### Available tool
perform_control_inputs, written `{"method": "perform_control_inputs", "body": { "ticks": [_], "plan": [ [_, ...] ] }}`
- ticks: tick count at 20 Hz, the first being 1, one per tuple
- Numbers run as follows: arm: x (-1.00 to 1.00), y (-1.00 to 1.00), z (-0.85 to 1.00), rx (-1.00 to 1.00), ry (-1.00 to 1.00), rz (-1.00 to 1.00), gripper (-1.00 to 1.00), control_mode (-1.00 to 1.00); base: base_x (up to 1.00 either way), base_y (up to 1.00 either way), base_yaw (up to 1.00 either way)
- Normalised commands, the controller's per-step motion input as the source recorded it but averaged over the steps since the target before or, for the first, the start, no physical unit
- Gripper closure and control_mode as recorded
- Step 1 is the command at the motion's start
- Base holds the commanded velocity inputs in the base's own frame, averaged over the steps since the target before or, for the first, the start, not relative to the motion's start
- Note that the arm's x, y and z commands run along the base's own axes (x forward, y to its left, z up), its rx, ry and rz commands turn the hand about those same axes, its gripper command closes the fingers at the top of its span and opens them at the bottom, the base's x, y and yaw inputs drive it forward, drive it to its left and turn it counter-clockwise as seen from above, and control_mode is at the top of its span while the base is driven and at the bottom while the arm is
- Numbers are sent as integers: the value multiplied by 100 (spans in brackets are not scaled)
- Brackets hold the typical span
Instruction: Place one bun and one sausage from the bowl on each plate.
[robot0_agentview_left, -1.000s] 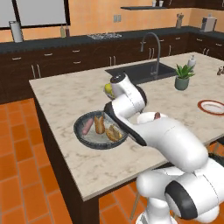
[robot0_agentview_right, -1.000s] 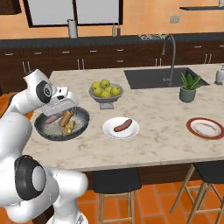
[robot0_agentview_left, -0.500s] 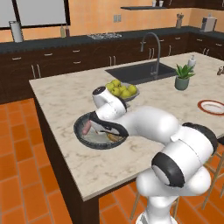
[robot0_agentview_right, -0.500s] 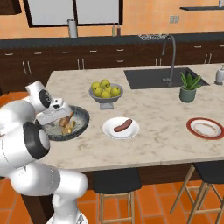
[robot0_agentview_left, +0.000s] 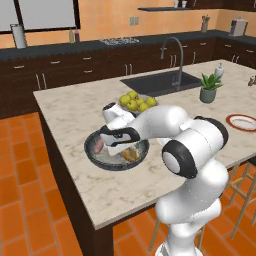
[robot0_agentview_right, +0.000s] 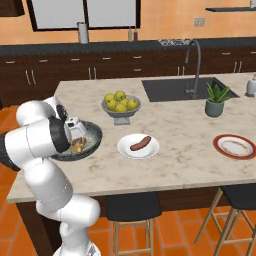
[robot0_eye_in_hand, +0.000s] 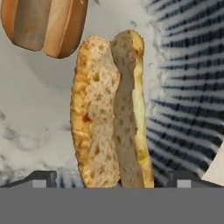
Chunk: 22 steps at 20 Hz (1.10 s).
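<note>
Hand view: gripper (robot0_eye_in_hand: 111, 177) spread, one tip on each side of a split, porous bun (robot0_eye_in_hand: 111, 113) lying in the speckled bowl (robot0_eye_in_hand: 183, 87); contact cannot be confirmed. Right base view: sausage (robot0_agentview_right: 140, 143) on the plain white plate (robot0_agentview_right: 138, 146); red-rimmed plate (robot0_agentview_right: 235, 146) well apart on the marble tabletop (robot0_agentview_right: 185, 125).

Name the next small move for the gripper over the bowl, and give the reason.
Probably close the fingers on the bun. In the hand view it stands split and upright between the two fingertips, which sit apart on either side of it, so the gripper looks open and lined up. The bowl lies beneath, and the white plate carries a sausage but no bun.
</note>
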Motion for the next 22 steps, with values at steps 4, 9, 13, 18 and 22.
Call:
{"method": "perform_control_inputs", "body": {
  "ticks": [4,9,13,18,22],
  "plan": [
    [7,0,-33,0,2,-14,-100,-100,0,0,0],
    [0,-2,-25,0,0,-12,-100,-100,0,0,0],
    [0,-14,-5,0,0,-5,-100,-100,0,0,0],
    [0,-11,0,2,-4,-4,-100,-100,0,0,0],
    [0,0,-19,6,-11,-5,-100,-100,0,0,0]
  ]
}}
